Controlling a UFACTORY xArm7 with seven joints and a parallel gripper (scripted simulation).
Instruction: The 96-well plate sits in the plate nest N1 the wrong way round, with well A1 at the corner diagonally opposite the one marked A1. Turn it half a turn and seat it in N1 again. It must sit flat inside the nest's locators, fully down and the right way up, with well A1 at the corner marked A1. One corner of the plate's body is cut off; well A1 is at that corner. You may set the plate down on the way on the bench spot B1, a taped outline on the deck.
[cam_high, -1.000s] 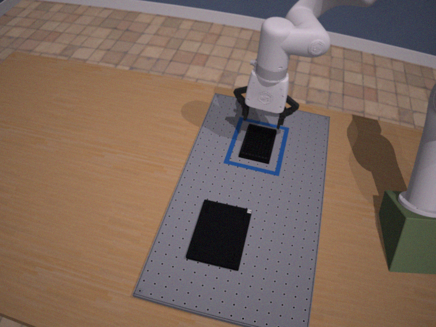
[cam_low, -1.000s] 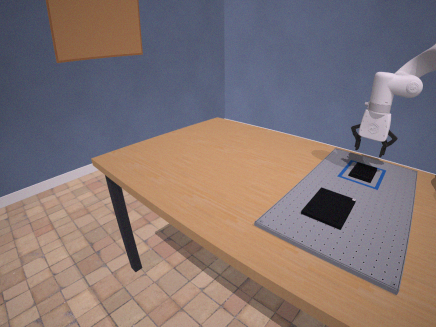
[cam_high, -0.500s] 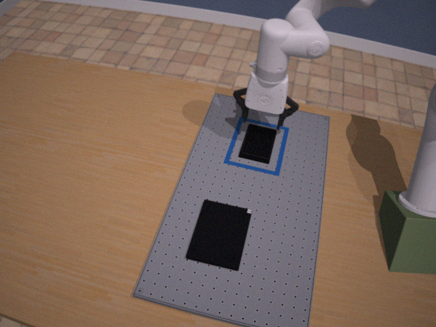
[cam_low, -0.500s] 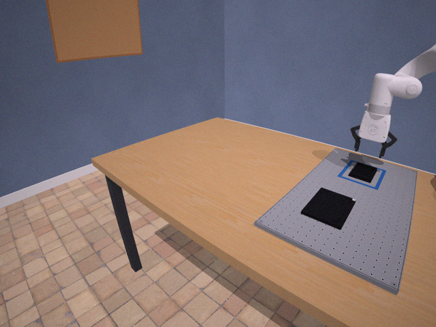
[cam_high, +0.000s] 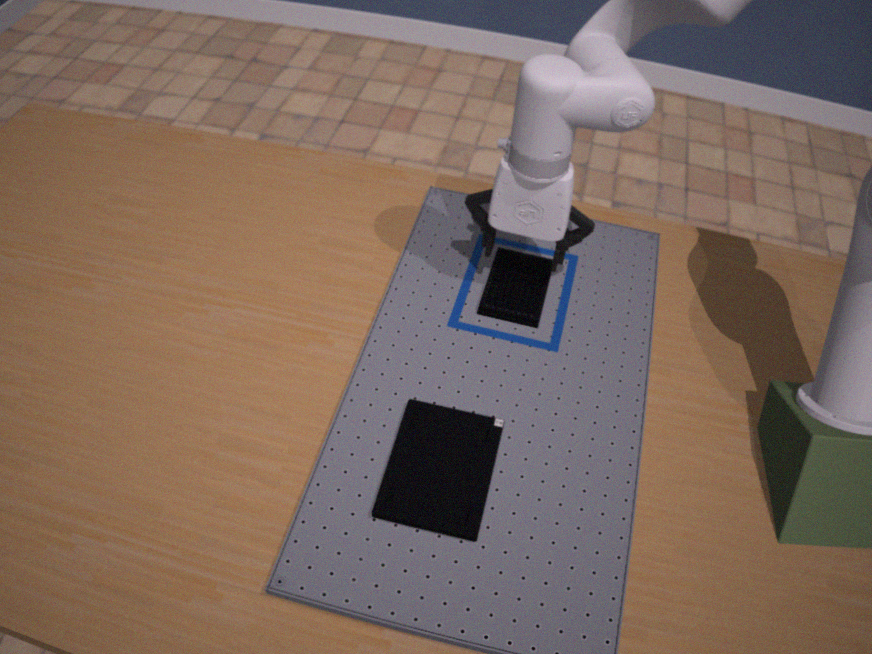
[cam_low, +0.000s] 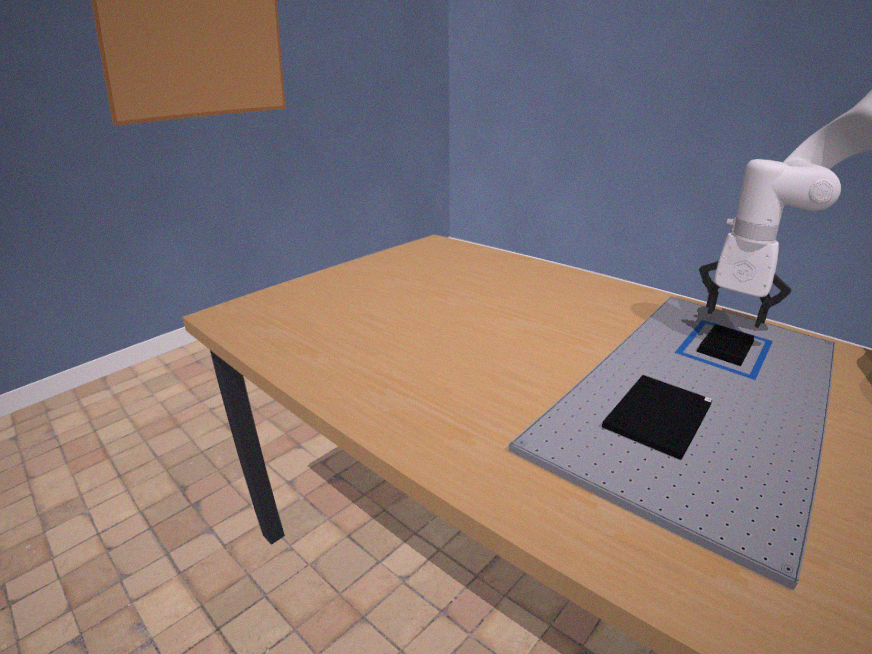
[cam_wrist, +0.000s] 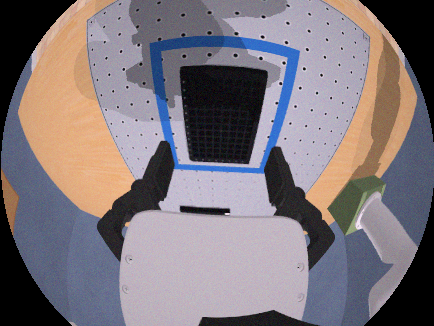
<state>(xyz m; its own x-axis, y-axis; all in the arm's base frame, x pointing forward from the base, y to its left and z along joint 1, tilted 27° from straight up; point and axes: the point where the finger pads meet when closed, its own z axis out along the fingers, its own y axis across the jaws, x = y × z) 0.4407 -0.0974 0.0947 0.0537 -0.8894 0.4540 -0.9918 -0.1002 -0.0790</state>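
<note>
The black 96-well plate (cam_high: 516, 286) lies flat inside the blue taped outline B1 at the far end of the grey deck; it also shows in the exterior view (cam_low: 725, 344) and in the wrist view (cam_wrist: 221, 114). The black plate nest N1 (cam_high: 438, 468) sits nearer on the deck, with nothing in it, and has a small white A1 mark (cam_high: 497, 422) at its far right corner. My gripper (cam_high: 521, 256) is open and empty, just above the plate's far end, its fingers spread wider than the plate.
The grey perforated deck (cam_high: 493, 422) lies on a wooden table. The arm's green base block (cam_high: 817, 464) stands to the right of the deck.
</note>
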